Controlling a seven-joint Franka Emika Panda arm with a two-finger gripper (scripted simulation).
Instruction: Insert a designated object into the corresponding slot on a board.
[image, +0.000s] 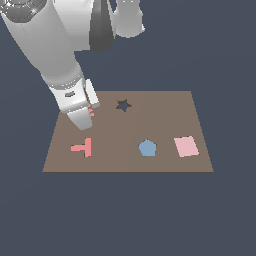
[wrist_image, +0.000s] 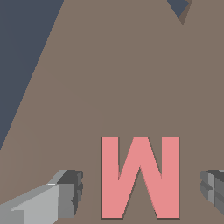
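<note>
The gripper (wrist_image: 141, 192) is standing wide open around the salmon-red M block (wrist_image: 140, 177), its grey, ridged fingers (wrist_image: 70, 192) sitting clear of the block on either side and grasping nothing. In the wrist view the block is showing as a flat, matte letter with crisp straight edges, reading upside down like a W, and it is lying on the plain brown board (wrist_image: 131, 78) with bare board showing between it and each finger. In the exterior view the smooth white arm is reaching down from the upper left of the frame, and only a sliver of the block (image: 91, 111) is peeking out beside the gripper (image: 85, 114) near the board's (image: 165, 120) far left corner. A dark star-shaped cut-out (image: 123, 105) is lying just right of the gripper, near the board's far edge. Along the near edge, a pink T-shaped piece (image: 83, 148) is resting at the left, a blue pentagon (image: 147, 148) in the middle and a pale pink square (image: 186, 146) at the right. Whether the block is seated in an M-shaped recess cannot be told.
</note>
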